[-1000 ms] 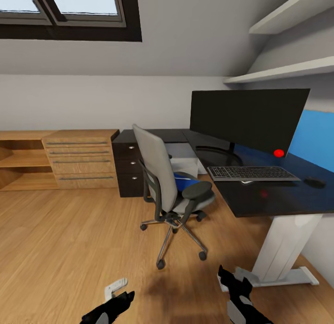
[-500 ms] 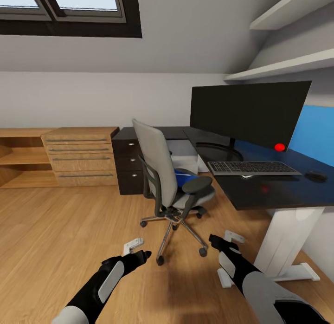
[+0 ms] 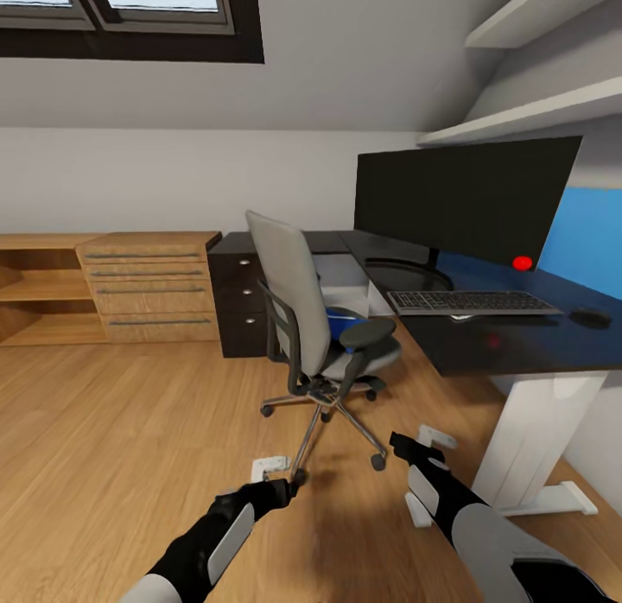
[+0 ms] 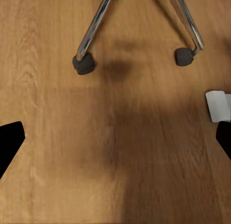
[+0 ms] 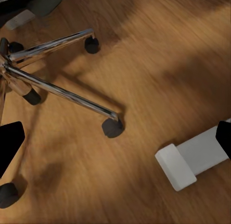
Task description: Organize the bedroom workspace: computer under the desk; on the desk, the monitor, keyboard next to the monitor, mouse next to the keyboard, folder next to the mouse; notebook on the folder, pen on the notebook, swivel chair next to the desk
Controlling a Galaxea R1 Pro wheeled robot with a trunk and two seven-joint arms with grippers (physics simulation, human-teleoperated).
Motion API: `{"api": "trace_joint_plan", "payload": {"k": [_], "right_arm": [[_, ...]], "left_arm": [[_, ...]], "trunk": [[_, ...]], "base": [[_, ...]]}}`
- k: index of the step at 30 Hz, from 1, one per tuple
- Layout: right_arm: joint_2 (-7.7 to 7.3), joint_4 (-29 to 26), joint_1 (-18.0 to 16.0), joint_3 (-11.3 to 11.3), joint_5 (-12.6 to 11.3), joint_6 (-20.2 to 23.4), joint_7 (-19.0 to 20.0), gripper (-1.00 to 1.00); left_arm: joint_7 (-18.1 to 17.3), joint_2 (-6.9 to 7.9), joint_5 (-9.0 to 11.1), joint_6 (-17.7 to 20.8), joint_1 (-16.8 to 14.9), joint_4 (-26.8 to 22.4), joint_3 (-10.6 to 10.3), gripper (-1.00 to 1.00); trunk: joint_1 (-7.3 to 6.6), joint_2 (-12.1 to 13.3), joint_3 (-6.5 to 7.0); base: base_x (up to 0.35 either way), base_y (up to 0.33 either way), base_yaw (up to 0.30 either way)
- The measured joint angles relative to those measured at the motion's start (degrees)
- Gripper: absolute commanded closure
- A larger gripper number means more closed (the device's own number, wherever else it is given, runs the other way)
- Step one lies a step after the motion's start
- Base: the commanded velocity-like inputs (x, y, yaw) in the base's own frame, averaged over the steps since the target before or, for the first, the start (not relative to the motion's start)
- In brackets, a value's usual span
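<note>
Bright-blue, the folder lies on the swivel chair seat beside the desk, probably light, stiff and slick, best pinched at an overhanging edge, while left gripper and right gripper hang wide open, empty.

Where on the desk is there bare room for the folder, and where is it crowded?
Bare desk runs along the front edge, in front of the keyboard and mouse. The back is crowded: the monitor and its ring base sit just behind the keyboard. The folder lies on the chair seat; both grippers hang open over the floor.
</note>
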Motion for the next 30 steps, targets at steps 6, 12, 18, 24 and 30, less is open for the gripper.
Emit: {"api": "trace_joint_plan", "payload": {"k": [6,12,18,24,30], "right_arm": [[-0.17,-0.1,0.0,0.2,1.8,-0.3,0.3,-1.00],[-0.21,-7.1,-1.6,0.1,10.7,6.1,-0.5,-1.00],[-0.17,-8.8,-1.9,0.6,13.1,3.6,-0.6,-1.00],[-0.12,-8.6,-1.9,1.0,14.6,1.2,-0.4,-1.00],[0.10,-8.5,-1.8,1.1,14.7,0.9,-0.4,-1.00]], "left_arm": [[0.2,-0.42,-2.8,-8.3,0.0,-0.8,0.0,-1.00],[16.5,-0.17,5.3,10.6,0.1,-26.8,1.8,-1.00],[18.3,2.26,11.7,12.3,0.1,-28.3,1.9,-1.00],[18.3,3.94,11.9,12.1,0.6,-31.7,1.6,-1.00],[18.3,4.99,12.0,12.0,4.3,-39.1,1.2,-1.00]], "trunk": [[1.32,-2.4,-1.07],[2.22,-4.0,-2.00],[2.23,-4.0,-2.02],[2.23,-4.0,-2.02],[2.23,-4.0,-2.02]], "base": [[0.000,0.000,0.000],[0.000,0.000,0.000],[0.000,0.000,0.000],[0.000,0.000,0.000],[0.000,0.000,0.000]]}}
